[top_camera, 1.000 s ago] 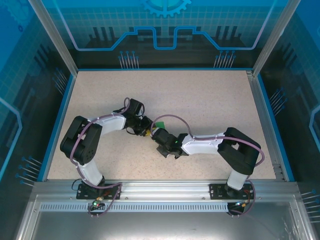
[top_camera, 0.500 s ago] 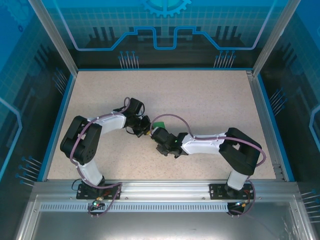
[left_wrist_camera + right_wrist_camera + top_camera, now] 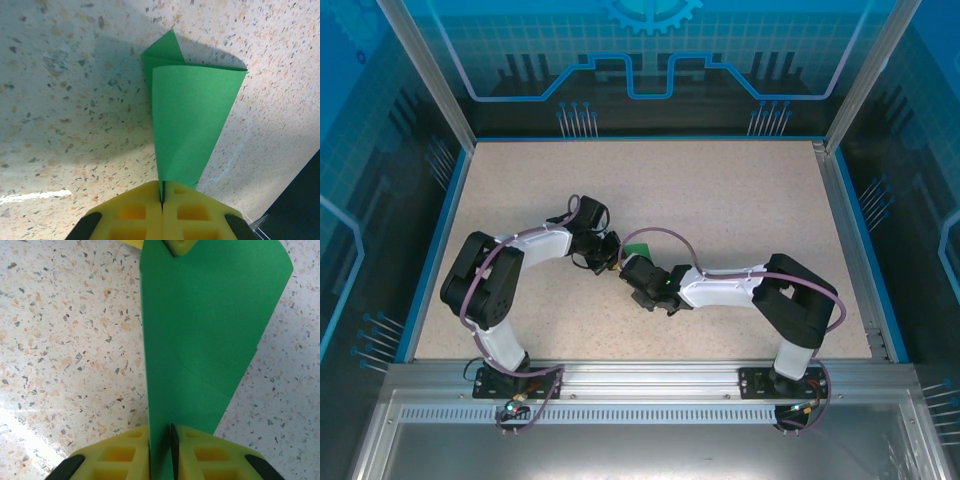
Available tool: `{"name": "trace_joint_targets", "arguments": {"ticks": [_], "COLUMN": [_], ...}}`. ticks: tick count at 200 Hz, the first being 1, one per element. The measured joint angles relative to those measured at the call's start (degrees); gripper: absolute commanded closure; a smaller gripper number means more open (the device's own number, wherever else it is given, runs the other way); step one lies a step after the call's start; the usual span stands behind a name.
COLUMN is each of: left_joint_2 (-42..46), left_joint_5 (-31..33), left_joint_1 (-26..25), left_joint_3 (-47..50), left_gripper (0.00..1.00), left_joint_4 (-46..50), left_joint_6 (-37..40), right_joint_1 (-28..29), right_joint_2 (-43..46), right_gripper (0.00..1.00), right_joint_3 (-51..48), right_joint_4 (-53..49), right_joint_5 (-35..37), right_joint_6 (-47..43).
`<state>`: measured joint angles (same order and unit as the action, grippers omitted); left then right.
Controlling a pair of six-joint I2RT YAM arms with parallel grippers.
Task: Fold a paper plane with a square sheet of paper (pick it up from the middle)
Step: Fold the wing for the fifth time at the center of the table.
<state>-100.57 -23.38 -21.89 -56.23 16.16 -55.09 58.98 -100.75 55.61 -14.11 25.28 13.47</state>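
The square sheet of paper [image 3: 638, 249] is bright green and folded over into a tapering wedge, held off the table between both grippers at mid-table. In the left wrist view the paper [image 3: 190, 115] fans out from its narrow end, and my left gripper [image 3: 162, 192] is shut on that end. In the right wrist view the paper [image 3: 200, 330] stands on edge in the narrow slot of my right gripper [image 3: 162, 432], which is closing on it. A yellow fingertip [image 3: 179, 246] of the left gripper touches the paper's far end. From above, the left gripper [image 3: 615, 262] and right gripper [image 3: 627, 268] almost meet.
The speckled beige table [image 3: 740, 200] spreads out on all sides of the arms. A blue rim [image 3: 438, 230] and clear enclosure walls border it. Both arms reach inward, elbows out toward the table's sides.
The right arm has edged slightly left, toward the left gripper. The left arm has stayed put, and the paper remains between the two grippers.
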Motion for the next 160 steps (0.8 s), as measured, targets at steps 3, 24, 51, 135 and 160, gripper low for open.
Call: {"name": "trace_joint_targets", "arguments": {"ticks": [3, 24, 51, 135, 160], "left_joint_2": [0.0, 0.0, 0.0, 9.25, 10.86], "left_joint_5": [0.02, 0.02, 0.0, 6.6, 6.86], "left_joint_1": [0.0, 0.0, 0.0, 0.44, 0.52], "left_joint_3": [0.0, 0.0, 0.0, 0.28, 0.74], "left_gripper": [0.99, 0.97, 0.84, 0.35, 0.33], "left_joint_4": [0.0, 0.07, 0.07, 3.08, 2.89], "left_joint_6": [0.0, 0.0, -0.02, 0.07, 0.07], "right_joint_1": [0.0, 0.0, -0.15, -13.0, -16.59], "right_joint_2": [0.0, 0.0, 0.02, 6.16, 6.25], "right_gripper": [0.86, 0.92, 0.99, 1.0, 1.0], "right_joint_3": [0.02, 0.0, -0.17, -8.94, -10.82], "right_joint_4": [0.0, 0.02, 0.26, 10.49, 13.84], "right_joint_5": [0.0, 0.0, -0.74, -26.05, -33.7], "right_joint_6": [-0.04, 0.26, 1.05, 5.99, 7.56]}}
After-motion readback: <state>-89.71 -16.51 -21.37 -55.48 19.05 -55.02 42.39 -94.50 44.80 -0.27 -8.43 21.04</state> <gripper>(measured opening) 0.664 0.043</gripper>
